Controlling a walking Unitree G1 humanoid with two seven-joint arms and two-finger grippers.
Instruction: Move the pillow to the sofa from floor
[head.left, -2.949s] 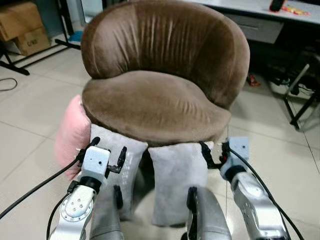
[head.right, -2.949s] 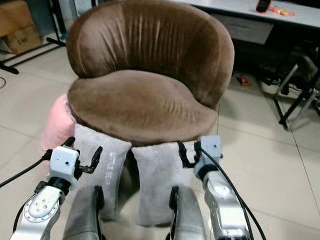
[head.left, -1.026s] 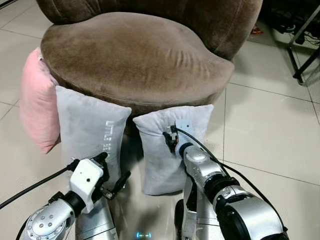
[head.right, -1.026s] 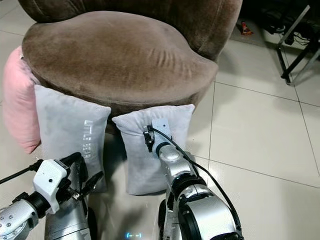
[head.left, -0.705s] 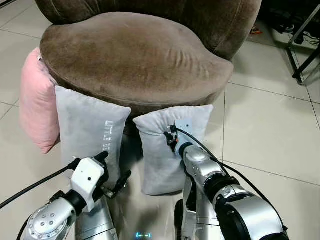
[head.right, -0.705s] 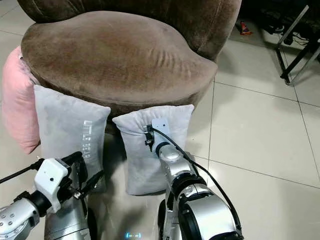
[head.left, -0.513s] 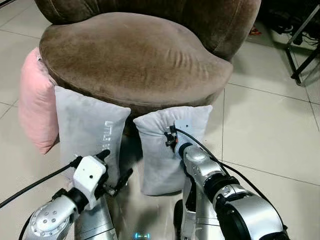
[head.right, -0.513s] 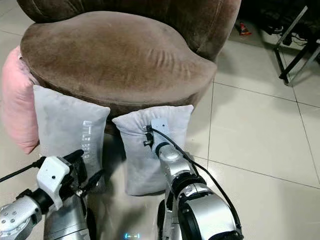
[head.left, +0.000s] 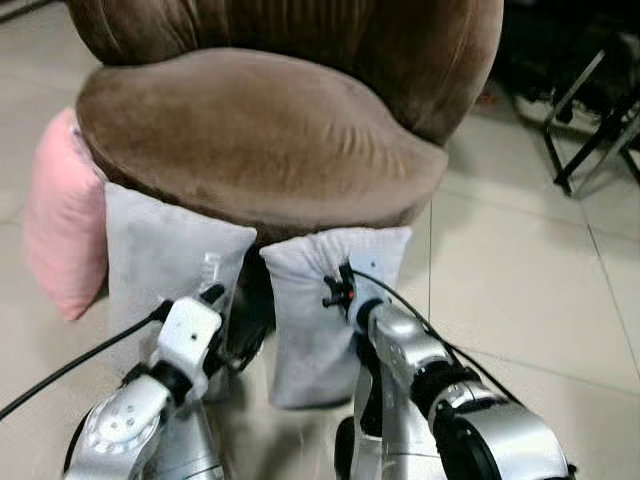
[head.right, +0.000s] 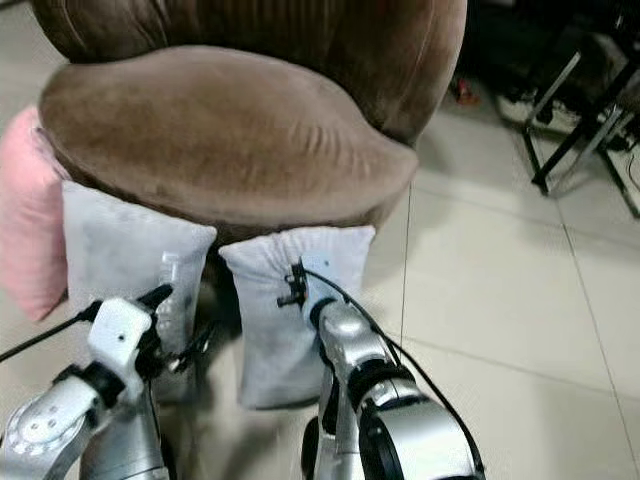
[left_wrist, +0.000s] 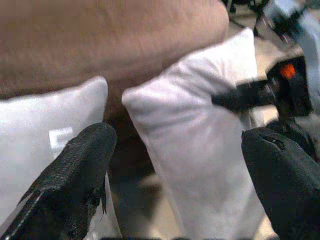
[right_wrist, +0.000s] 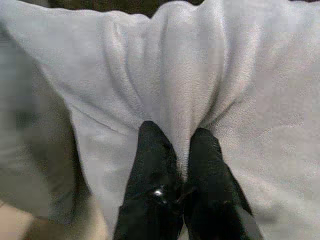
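The sofa (head.left: 260, 140), a round brown seat, rises directly beyond both sets of fingers, its cushion behind three pillows that stand on the floor (head.left: 510, 270) and lean against its base. A pink pillow (head.left: 62, 215) leans well off to the left of the left gripper. A grey pillow (head.left: 150, 250) stands just ahead of that gripper, and the pillow (head.left: 315, 300) in play, also grey, stands upright just right of it, its long axis vertical from the floor up to the cushion's front edge.

The right gripper (right_wrist: 180, 150) is on this pillow, in its upper half: its fingers (right_wrist: 152, 150) are closed together on a ridge of cloth, which puckers into folds running up and away from the tips. So the pillow lies straight ahead of the right fingers and touching them, hanging mostly below the grip.

The left gripper (left_wrist: 175, 165) hovers near, fingers spread wide and holding nothing, with the same pillow framed between them and ahead of them, apart from the tips.

The seat lies above and beyond the grip, so the lift will probably have to raise the pillow in front of the cushion's lip before moving over it. A pinch of cloth alone may slip; the left fingers are placed to steady the side.
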